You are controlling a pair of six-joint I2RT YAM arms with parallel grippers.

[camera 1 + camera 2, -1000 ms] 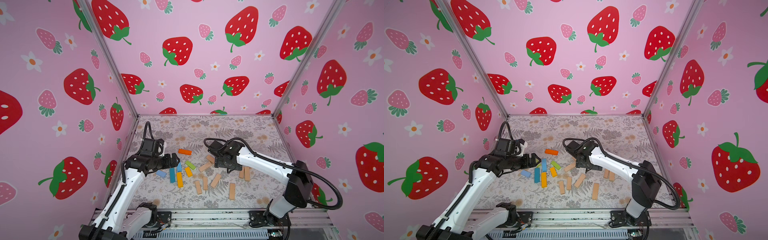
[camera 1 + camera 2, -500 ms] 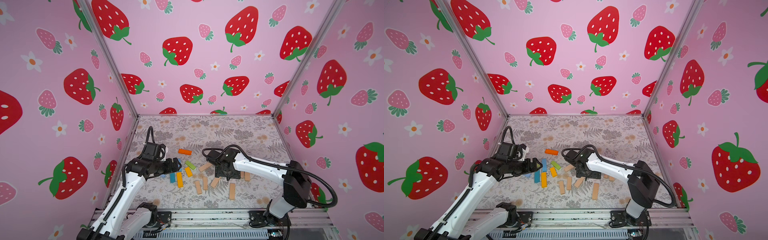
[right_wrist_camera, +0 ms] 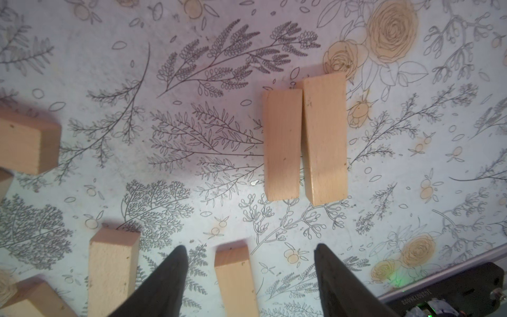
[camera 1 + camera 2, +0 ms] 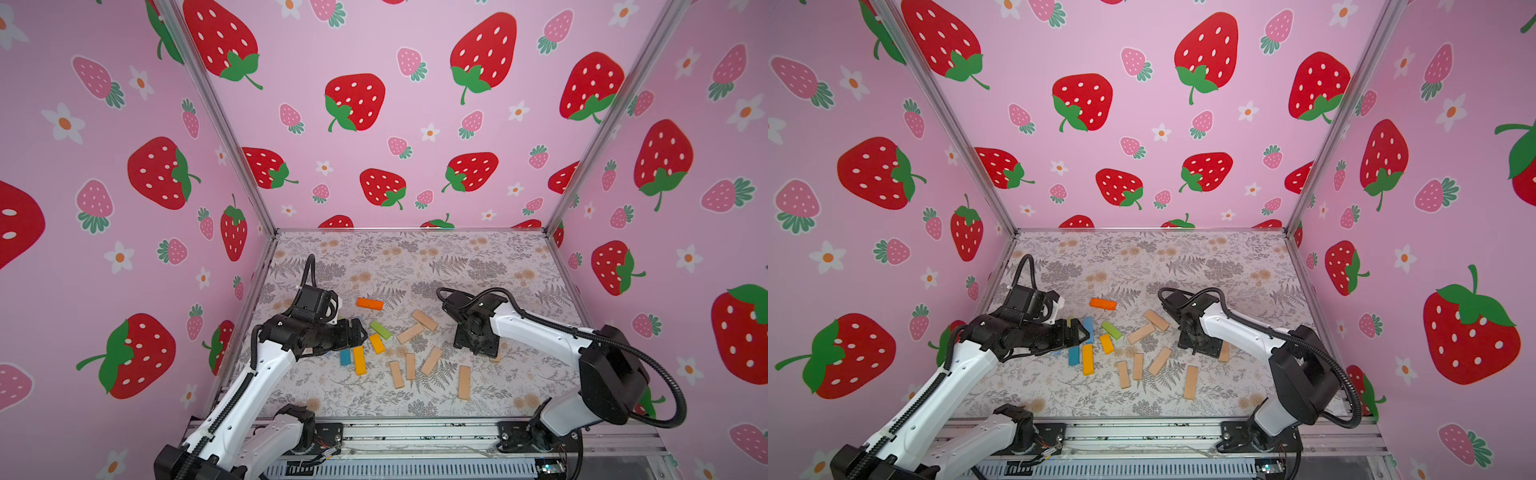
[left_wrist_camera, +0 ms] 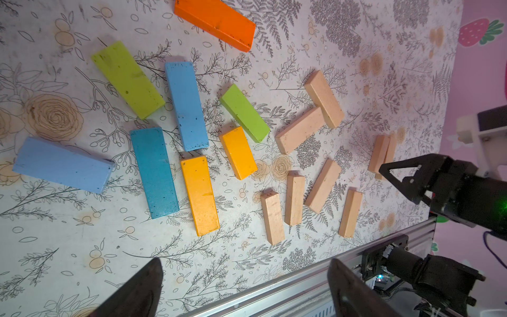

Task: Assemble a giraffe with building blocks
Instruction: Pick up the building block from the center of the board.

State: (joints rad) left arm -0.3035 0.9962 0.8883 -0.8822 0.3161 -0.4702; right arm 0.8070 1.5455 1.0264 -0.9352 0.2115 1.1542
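Observation:
The building blocks lie flat and scattered on the floral mat. The painted ones are on the left: an orange block (image 4: 369, 304) (image 5: 215, 23), green (image 4: 380, 329), yellow (image 4: 360, 360) and several blue (image 5: 186, 105). Tan blocks (image 4: 464, 382) lie to their right. My left gripper (image 4: 359, 332) (image 5: 244, 260) hovers open over the painted group, holding nothing. My right gripper (image 4: 478, 345) (image 3: 249, 247) points down over the tan blocks. It is open, with nothing between its fingers. Two tan blocks (image 3: 282, 145) lie side by side just beyond it.
Pink strawberry walls (image 4: 395, 124) close in the mat on three sides. A metal rail (image 4: 415, 432) runs along the front edge, with both arm bases on it. The back half of the mat (image 4: 415, 262) holds no blocks.
My right arm has swung down and toward the front onto the tan blocks, and its jaws have narrowed. My left arm has dropped slightly over the painted blocks and stays wide open.

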